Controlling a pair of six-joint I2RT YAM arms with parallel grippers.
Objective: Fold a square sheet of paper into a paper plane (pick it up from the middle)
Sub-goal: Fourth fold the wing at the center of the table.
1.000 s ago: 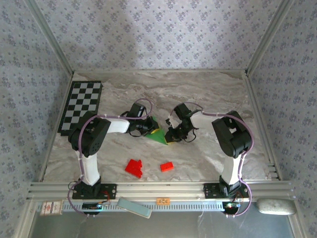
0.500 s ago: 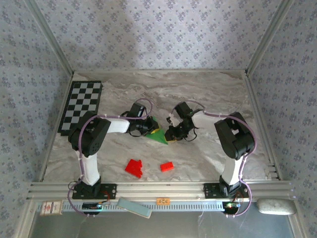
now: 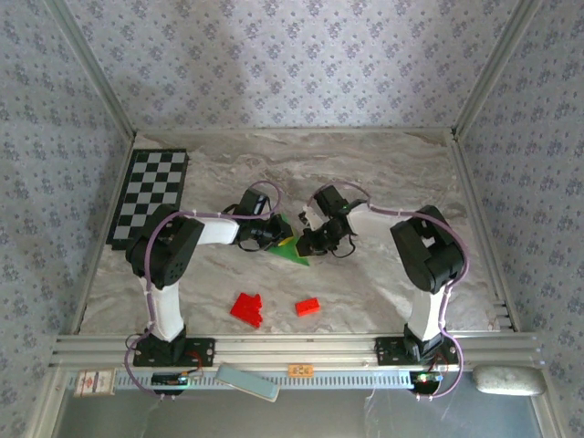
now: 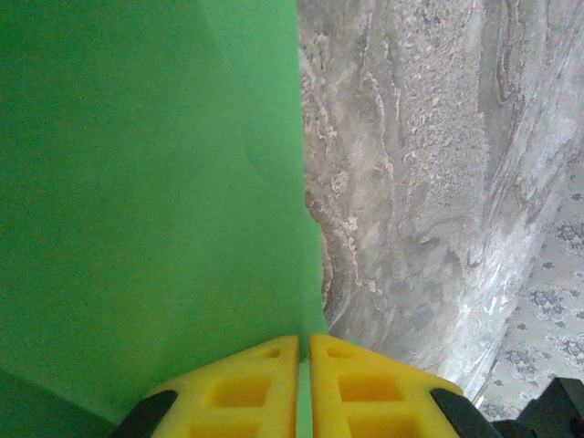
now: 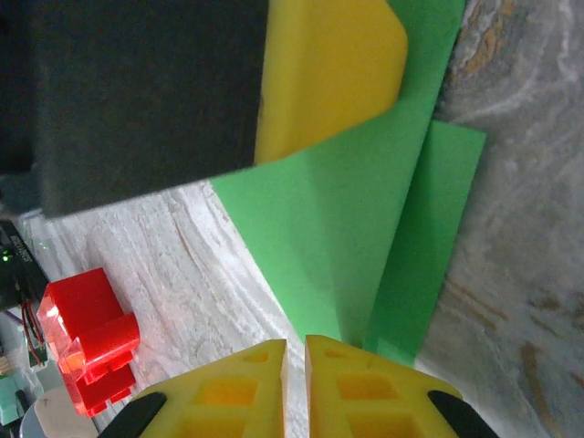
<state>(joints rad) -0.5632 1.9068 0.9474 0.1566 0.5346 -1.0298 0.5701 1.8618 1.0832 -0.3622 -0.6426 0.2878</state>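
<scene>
As the top camera is looking down, the square sheet of paper (image 3: pixel 292 252) is lying on the marble table (image 3: pixel 392 173) just beyond the red blocks (image 3: pixel 246 308), on the far side of them from the arm bases. It is showing as a bright green creased wedge, its point aiming back toward the blocks. The left gripper (image 3: pixel 274 237) is sitting on the wedge's left edge and the right gripper (image 3: pixel 307 243) is coming in at its right edge, both arms bending inward above the blocks.

Over to the left wrist: the paper (image 4: pixel 146 182) is filling the left half of the picture, plain, smooth and unmarked, with one straight edge running up the frame against the grey marble (image 4: pixel 438 182). The left gripper (image 4: pixel 303 383) is pressing it down. The yellow fingers (image 4: pixel 228 392) are pressing almost together, and a thin green sliver is showing in the slit between them.

Now the right wrist: the paper (image 5: pixel 338 219) is showing two layers, a broad folded panel narrowing downward and a second, darker flap peeking out beside it, on the side away from the red blocks (image 5: pixel 87 338). One of the left gripper's yellow fingers (image 5: pixel 328 73) is resting on the top of the panel. The right gripper (image 5: pixel 295 383) is closed down to a narrow gap, and the paper's lower tip is running right up to its fingers. Whether that tip is actually nipped between them, I cannot tell.
</scene>
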